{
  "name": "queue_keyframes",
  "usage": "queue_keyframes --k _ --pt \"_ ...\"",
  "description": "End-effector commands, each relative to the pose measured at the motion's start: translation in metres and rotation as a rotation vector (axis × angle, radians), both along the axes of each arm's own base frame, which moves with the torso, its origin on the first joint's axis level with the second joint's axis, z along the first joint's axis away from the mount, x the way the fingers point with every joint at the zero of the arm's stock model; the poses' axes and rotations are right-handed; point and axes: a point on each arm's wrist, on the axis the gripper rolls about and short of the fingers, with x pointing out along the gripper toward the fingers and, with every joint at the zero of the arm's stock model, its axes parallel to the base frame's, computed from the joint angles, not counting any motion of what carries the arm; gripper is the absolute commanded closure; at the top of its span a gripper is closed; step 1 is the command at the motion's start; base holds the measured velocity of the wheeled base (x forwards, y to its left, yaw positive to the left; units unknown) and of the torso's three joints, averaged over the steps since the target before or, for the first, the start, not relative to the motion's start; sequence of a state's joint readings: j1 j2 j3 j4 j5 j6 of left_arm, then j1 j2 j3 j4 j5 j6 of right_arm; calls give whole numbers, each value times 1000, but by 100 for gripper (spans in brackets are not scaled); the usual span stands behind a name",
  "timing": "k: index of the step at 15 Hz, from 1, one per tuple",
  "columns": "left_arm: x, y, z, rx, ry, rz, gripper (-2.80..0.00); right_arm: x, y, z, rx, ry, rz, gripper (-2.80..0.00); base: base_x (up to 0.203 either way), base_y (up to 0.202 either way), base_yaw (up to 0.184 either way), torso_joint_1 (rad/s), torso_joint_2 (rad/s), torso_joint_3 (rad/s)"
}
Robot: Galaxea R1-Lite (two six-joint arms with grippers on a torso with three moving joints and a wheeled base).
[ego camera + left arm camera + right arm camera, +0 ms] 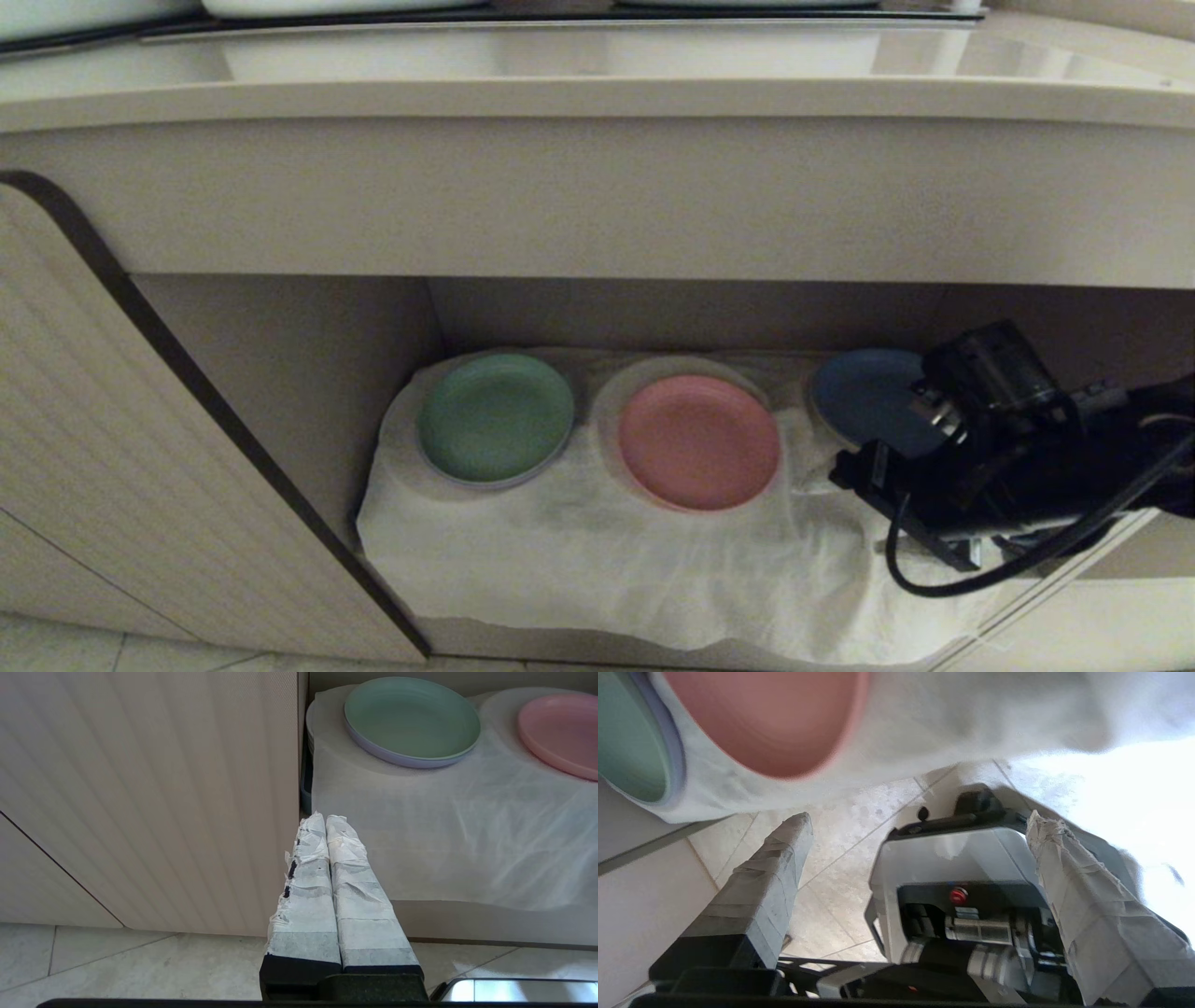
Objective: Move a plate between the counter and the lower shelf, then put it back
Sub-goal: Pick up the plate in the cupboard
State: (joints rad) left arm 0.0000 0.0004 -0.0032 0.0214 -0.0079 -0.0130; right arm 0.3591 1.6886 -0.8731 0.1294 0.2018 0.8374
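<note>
the pink plate (698,441) lies flat on the white cloth (579,551) in the lower shelf (308,373), the middle one of three plates, with nothing gripping it. the green plate (495,418) sits just beside it at nine o'clock, and a blue plate (864,392) at about two o'clock, partly hidden behind the right arm. the right gripper (920,826) is at the plate's three to four o'clock, near the right front of the shelf, its taped fingers (770,868) spread wide apart and empty; in the right wrist view the plate's rim shows beyond the fingertips, apart from them. the left gripper (325,819) hangs low outside the shelf, near the cabinet door (121,448) at the plate's eight o'clock, its two fingers pressed together on nothing. the counter (597,65) runs across above the shelf, at twelve o'clock
</note>
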Motion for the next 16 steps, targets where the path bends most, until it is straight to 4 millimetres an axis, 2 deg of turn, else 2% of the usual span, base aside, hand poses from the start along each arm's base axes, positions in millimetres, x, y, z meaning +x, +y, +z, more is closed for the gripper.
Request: queue_keyframes --k 1,2,9,16 --pt "0 0 0 -1 0 0 0 -16 -6 6 2 -19 -9 -280 0 0 0 0 0 0" --pt "0 0 0 -1 0 0 0 -21 -8 6 -1 -18 -11 0 0 0 0 0 0 0" --pt "0 0 0 -1 0 0 0 -64 -26 8 -43 -69 41 0 0 0 0 0 0 0" --pt "0 0 0 -1 0 0 0 -137 -59 -8 -198 -186 124 0 0 0 0 0 0 0"
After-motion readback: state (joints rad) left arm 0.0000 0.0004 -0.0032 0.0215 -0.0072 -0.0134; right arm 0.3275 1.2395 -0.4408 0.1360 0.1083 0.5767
